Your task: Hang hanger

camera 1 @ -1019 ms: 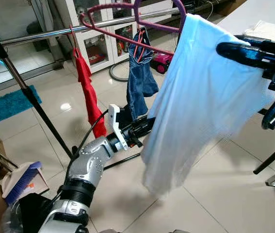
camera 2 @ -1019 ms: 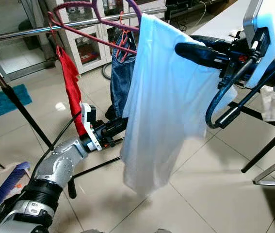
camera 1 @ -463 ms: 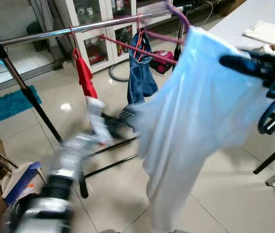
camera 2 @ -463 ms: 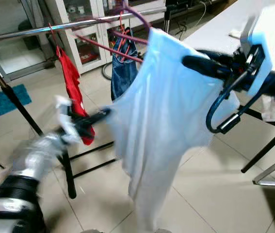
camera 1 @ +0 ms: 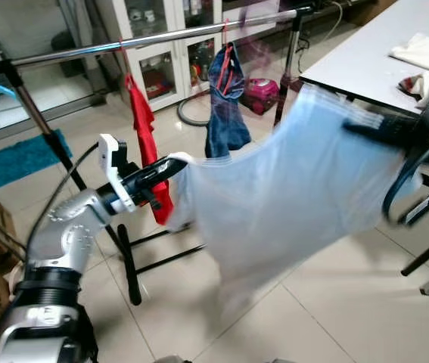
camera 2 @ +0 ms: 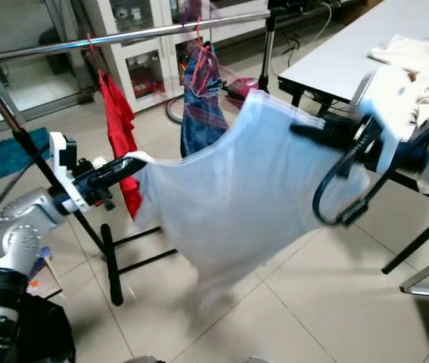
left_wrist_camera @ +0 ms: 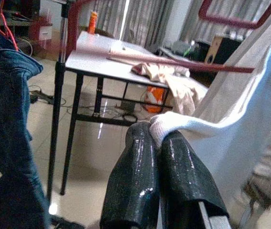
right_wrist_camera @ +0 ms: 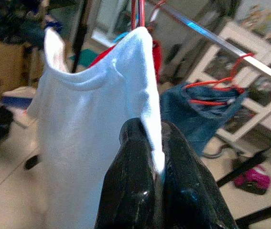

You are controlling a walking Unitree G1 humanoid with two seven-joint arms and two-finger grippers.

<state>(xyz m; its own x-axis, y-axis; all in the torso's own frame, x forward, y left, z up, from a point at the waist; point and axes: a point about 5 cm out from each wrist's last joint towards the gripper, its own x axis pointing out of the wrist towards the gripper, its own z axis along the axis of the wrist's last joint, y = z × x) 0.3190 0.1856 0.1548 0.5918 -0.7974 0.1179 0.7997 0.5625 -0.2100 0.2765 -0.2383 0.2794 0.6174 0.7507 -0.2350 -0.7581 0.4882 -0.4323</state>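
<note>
A pale blue-white shirt (camera 1: 297, 197) is stretched out in the air between my two grippers. My left gripper (camera 1: 175, 161) is shut on one edge of the shirt (left_wrist_camera: 166, 121), in front of the rack. My right gripper (camera 1: 354, 130), blurred, is shut on the shirt's other side (right_wrist_camera: 147, 95). The pink-purple hanger (left_wrist_camera: 231, 21) carries the shirt, and its hook (right_wrist_camera: 136, 14) sticks up above the cloth. In the left eye view the hanger (camera 1: 258, 34) is a faint blur just below the metal rail (camera 1: 161, 38).
On the rail hang a red garment (camera 1: 144, 121) and blue jeans (camera 1: 225, 98) on red hangers. The rack's black foot (camera 1: 127, 257) stands below my left arm. A white table (camera 1: 365, 53) with cloths (camera 1: 426, 53) is at the right; a teal mat (camera 1: 17, 159) lies at the left.
My left gripper has risen and pulled the shirt's edge out to the left, so the shirt no longer hangs straight down. My right gripper has dropped lower. The camera has shifted too.
</note>
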